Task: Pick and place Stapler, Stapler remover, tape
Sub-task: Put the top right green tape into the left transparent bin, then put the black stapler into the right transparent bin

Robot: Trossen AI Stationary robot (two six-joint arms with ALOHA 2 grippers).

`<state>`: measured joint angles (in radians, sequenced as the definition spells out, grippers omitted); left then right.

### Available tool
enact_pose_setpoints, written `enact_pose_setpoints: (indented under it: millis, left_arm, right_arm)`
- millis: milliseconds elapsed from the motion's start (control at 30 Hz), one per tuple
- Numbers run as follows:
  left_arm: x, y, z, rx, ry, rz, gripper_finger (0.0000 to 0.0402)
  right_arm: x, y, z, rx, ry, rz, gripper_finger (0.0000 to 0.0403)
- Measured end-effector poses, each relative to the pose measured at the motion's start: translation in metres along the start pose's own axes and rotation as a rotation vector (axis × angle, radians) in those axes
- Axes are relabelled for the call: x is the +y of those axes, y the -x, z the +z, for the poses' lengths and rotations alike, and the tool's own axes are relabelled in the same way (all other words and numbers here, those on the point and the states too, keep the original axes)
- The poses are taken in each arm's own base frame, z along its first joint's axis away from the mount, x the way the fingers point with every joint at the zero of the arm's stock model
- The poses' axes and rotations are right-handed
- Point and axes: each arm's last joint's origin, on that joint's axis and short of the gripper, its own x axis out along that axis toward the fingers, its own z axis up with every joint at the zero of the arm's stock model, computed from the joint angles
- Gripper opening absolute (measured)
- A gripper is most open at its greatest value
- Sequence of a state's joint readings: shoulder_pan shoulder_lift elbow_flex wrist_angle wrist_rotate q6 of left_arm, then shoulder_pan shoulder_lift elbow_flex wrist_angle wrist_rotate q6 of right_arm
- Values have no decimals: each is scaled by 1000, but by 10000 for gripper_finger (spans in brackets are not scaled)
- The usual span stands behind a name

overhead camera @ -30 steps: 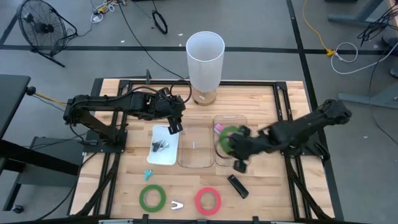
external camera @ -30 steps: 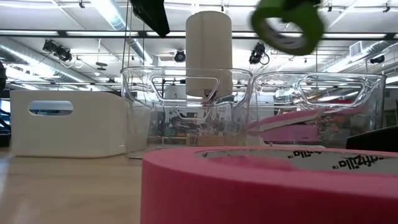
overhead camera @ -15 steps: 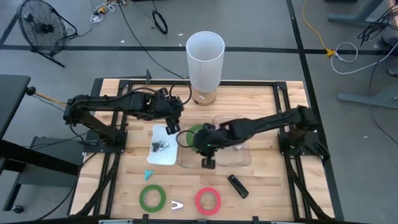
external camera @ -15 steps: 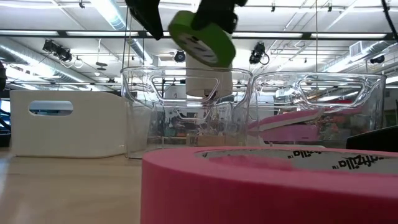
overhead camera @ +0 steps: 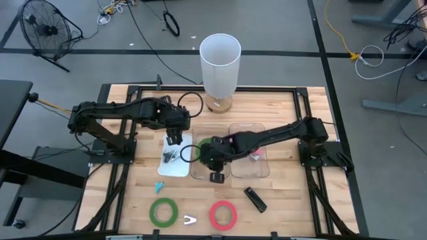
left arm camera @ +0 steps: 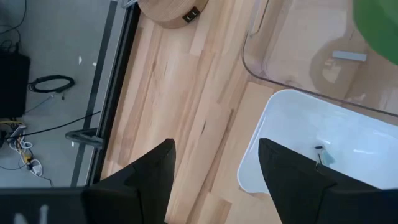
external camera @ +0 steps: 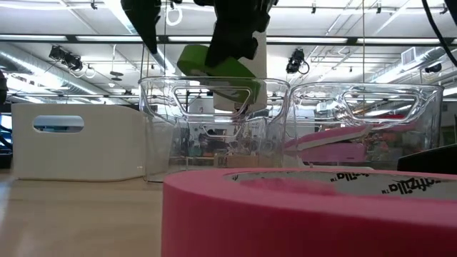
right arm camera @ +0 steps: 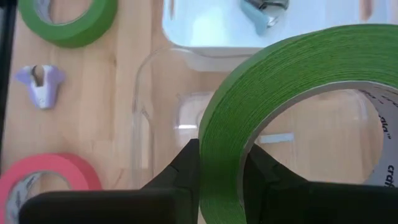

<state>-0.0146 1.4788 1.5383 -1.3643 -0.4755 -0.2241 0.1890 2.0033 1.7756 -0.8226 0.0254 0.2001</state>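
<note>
My right gripper [overhead camera: 208,155] is shut on a green tape roll [right arm camera: 280,81] over the middle clear bin [overhead camera: 210,172]. In the low view the roll [external camera: 218,68] hangs at the bin's rim [external camera: 214,82]. My left gripper [left arm camera: 214,174] is open and empty over the far edge of the white tray [overhead camera: 177,167]. A second green roll [overhead camera: 163,212], a red-pink roll [overhead camera: 223,215], a black stapler [overhead camera: 255,199] and a white staple remover [overhead camera: 190,219] lie flat on the table near its front edge. A pink stapler [external camera: 335,135] lies in the right clear bin [overhead camera: 257,168]. My right gripper pinches the green roll's wall [right arm camera: 221,155], one finger [right arm camera: 264,171] inside the ring's open centre and one finger [right arm camera: 183,168] outside. The fingers come from above, slanting from the table's right. The roll hangs tilted and lifted clear, its lower edge at the bin's rim.
A tall white cylinder [overhead camera: 220,60] stands on a wooden base at the far edge. Staple removers [overhead camera: 172,157] lie in the white tray, and a teal one [overhead camera: 159,188] lies just in front of it. The red-pink roll [external camera: 307,214] fills the low view's foreground.
My right gripper has carried the green roll toward the table's left, from above the right clear bin to above the middle one, and has come down to the bin's rim. My left gripper has shifted a little toward the table's left, over the white tray.
</note>
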Motion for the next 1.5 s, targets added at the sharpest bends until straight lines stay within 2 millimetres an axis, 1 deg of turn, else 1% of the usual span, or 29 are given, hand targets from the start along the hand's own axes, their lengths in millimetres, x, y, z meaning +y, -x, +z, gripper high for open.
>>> enact_pose_setpoints:
  millis: [533,567,733,800,867,967,1067,1233,1367,1500]
  left_arm:
    - [0,0,0,0,0,2,233]
    - [0,0,0,0,0,2,233]
    - [0,0,0,0,1,2,233]
    - [0,0,0,0,1,2,233]
    - [0,0,0,0,1,2,233]
    - [0,0,0,0,1,2,233]
    - [0,0,0,0,1,2,233]
    - [0,0,0,-1,1,1,233]
    - [0,0,0,-3,7,1,233]
    - [0,0,0,-2,9,-2,233]
  right_arm:
    - [-4,0,1,-12,2,-24,66]
    - [-4,0,1,-12,3,-28,78]
    - [-5,1,2,-19,-5,-85,163]
    - [-6,1,2,-22,-5,-98,180]
    - [-6,1,2,-22,-6,-98,185]
    - [-6,1,2,-22,-7,-98,179]
    - [-5,1,2,-21,-7,-88,165]
    - [-2,11,1,-11,-5,13,141]
    - [11,27,-3,12,-24,134,127]
    - [35,43,-13,54,-49,206,117]
